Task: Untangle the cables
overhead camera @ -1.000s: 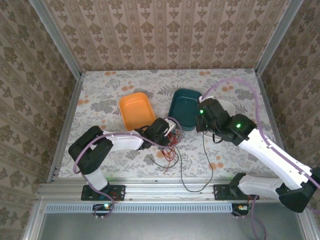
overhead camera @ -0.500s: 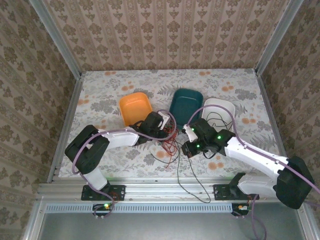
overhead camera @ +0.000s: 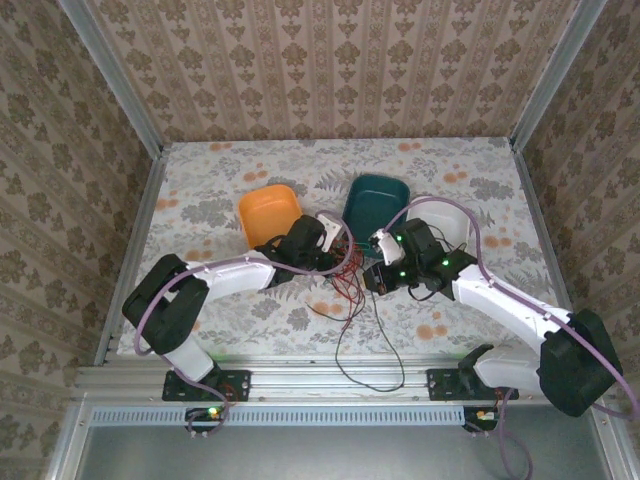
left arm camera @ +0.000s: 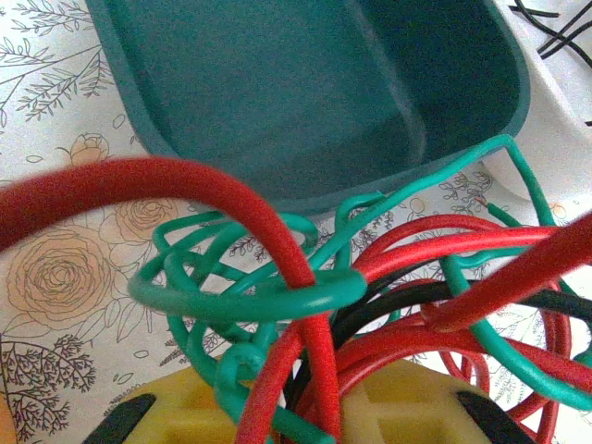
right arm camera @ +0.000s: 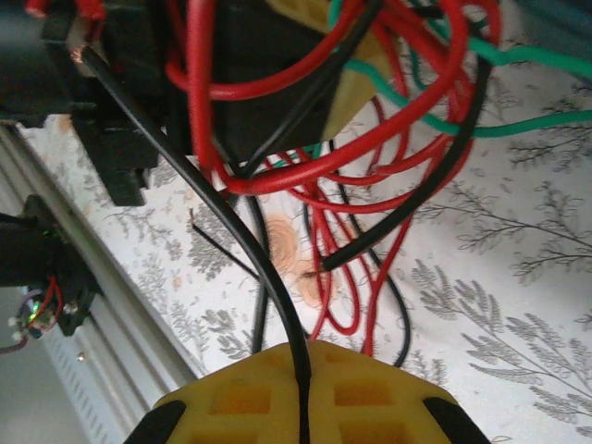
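Nearest the arm bases, a slack black loop trails from the tangle toward the near edge of the desk (overhead camera: 200, 200). Just beyond it the cables (left arm camera: 277, 294), red, green and black strands knotted together, hang in a bunch between the two tools at mid-desk. The right tool (right arm camera: 301, 370) sits just right of the bunch with its yellow fingers (right arm camera: 388, 398) pressed together on a single black cable (right arm camera: 294, 347), which runs out of the seam between them and up toward the other tool's dark body. The left tool (left arm camera: 296, 393) meets the tangle from the left; its fingers (left arm camera: 180, 416) stand slightly apart with the core of the knot clamped between them, red and green loops spilling out ahead of the tips. Farther back stand three trays in a row: the orange tray (overhead camera: 270, 220) beside the left arm, the teal tray (left arm camera: 305, 194) straight beyond the tangle, and the white tray (overhead camera: 455, 215), partly behind the right arm, with a few black strands lying in it.
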